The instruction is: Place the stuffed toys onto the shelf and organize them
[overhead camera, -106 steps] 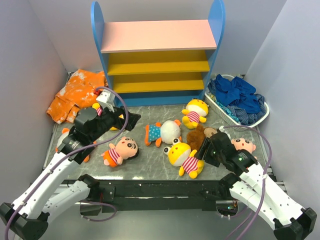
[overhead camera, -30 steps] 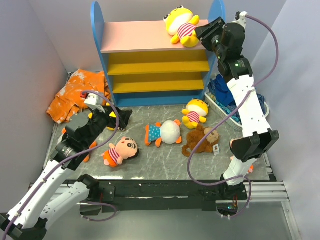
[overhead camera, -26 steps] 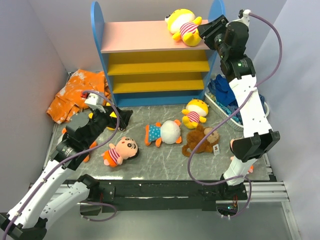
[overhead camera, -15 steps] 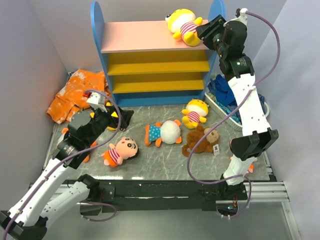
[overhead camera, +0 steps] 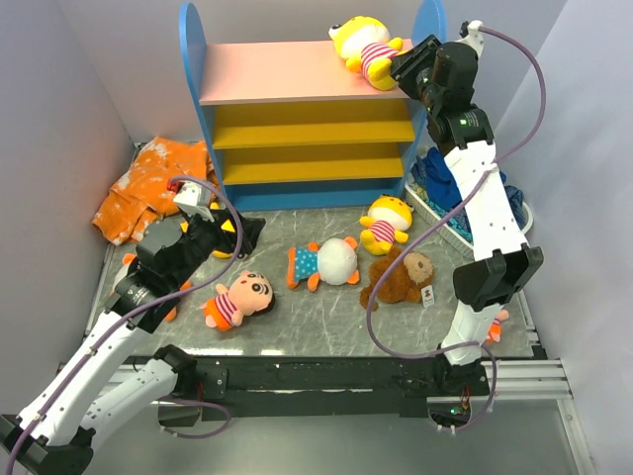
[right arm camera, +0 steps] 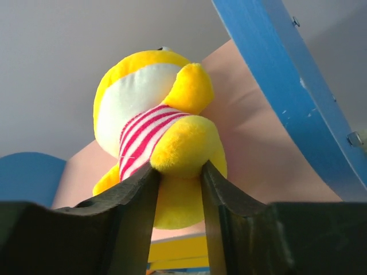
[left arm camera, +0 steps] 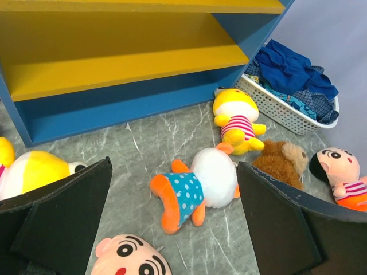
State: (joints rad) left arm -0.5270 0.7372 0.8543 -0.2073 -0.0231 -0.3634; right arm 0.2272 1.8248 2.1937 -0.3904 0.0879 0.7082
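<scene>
The shelf [overhead camera: 297, 71] stands at the back, its pink top board on rounded blue sides. A yellow big-eyed stuffed toy [overhead camera: 362, 44] in red-white stripes lies on the right end of the top board. My right gripper [overhead camera: 404, 65] is shut on its lower leg; in the right wrist view the fingers [right arm camera: 133, 192] pinch the yellow leg [right arm camera: 182, 150]. On the table lie a second yellow toy [overhead camera: 384, 222], a dotted-shirt toy [overhead camera: 322, 262], a brown monkey [overhead camera: 400, 278] and a striped-shirt doll [overhead camera: 237, 299]. My left gripper [overhead camera: 233, 231] hovers open over the table's left; the dotted toy [left arm camera: 198, 186] lies beyond its fingers.
An orange-and-white cloth [overhead camera: 148, 188] is heaped at the back left. A white basket [overhead camera: 447, 230] of dark blue cloths [overhead camera: 475, 193] stands right of the shelf. Another doll [left arm camera: 339, 175] lies at the table's right edge, and a yellow toy [left arm camera: 34, 172] lies beside the left finger. Walls close in both sides.
The right gripper has carried the yellow striped toy from the table up onto the pink top board and, over the last second, nudged it slightly farther back. The left gripper crept a little to the left.
</scene>
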